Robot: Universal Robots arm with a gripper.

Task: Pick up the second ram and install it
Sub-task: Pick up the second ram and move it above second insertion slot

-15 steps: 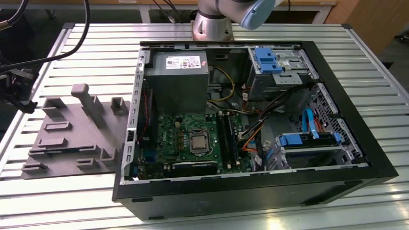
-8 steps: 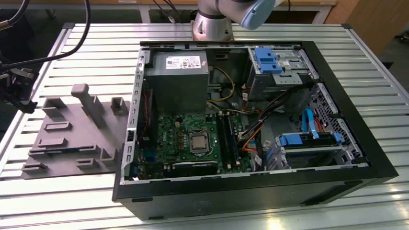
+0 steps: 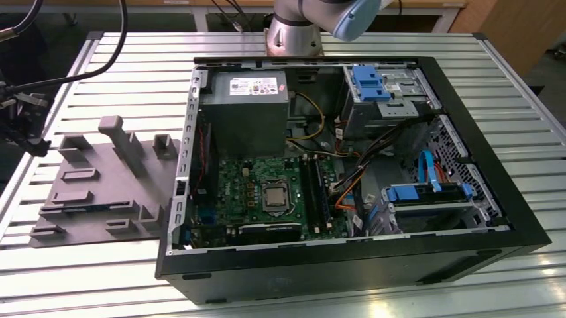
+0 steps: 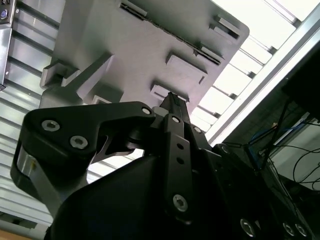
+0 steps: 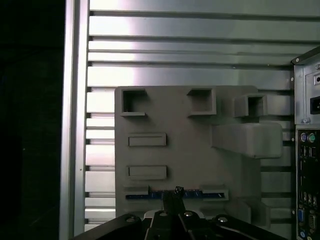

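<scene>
A black computer tower case point(image 3: 354, 268) with its side open lies on a silver slatted aluminium table point(image 3: 142, 59). Inside it sit a green motherboard point(image 3: 237, 182), a grey metal power supply box point(image 3: 243, 109) and blue plastic drive brackets point(image 3: 367, 83). Just beside the case, on the exterior view's left, a flat grey plastic fixture block point(image 3: 89, 192) rests on the slats. In both wrist views the block point(image 5: 185, 150) point(image 4: 125, 55) shows upright posts and rectangular pockets.
</scene>
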